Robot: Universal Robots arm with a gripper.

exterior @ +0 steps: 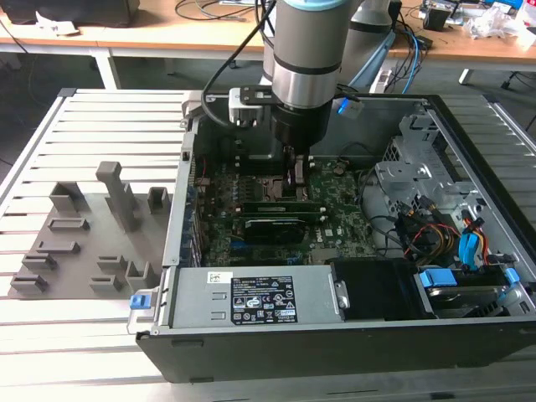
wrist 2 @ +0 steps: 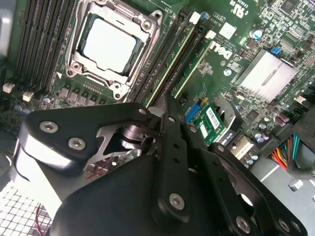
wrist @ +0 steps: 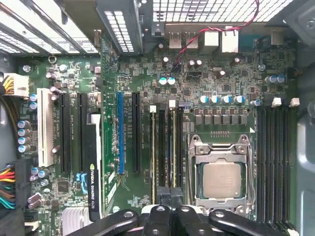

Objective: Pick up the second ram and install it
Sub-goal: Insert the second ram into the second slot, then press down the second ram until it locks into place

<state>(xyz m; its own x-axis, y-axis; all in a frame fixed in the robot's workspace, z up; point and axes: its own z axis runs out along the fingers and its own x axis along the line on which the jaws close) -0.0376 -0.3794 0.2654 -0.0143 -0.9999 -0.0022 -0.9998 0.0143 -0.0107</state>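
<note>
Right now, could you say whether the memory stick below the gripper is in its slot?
In its slot: the memory stick stands on edge beside the processor socket. Whether latched, cannot tell.

Green motherboard (wrist: 221,78), black gripper (wrist 2: 167,110), grey fixture blocks (exterior: 117,197), pale slatted counter (exterior: 100,126), blue slot (wrist: 120,132).

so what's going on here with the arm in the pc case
A single robot arm is reaching down into an open computer case on a slatted metal table. Its gripper sits low over the motherboard, at the memory slots next to the CPU socket. In the second wrist view, two thin green RAM sticks stand in those slots ahead of the gripper. The second ram appears to be in its slot, though whether it is fully seated is unclear. The grey fixture blocks stand outside the case.
</note>
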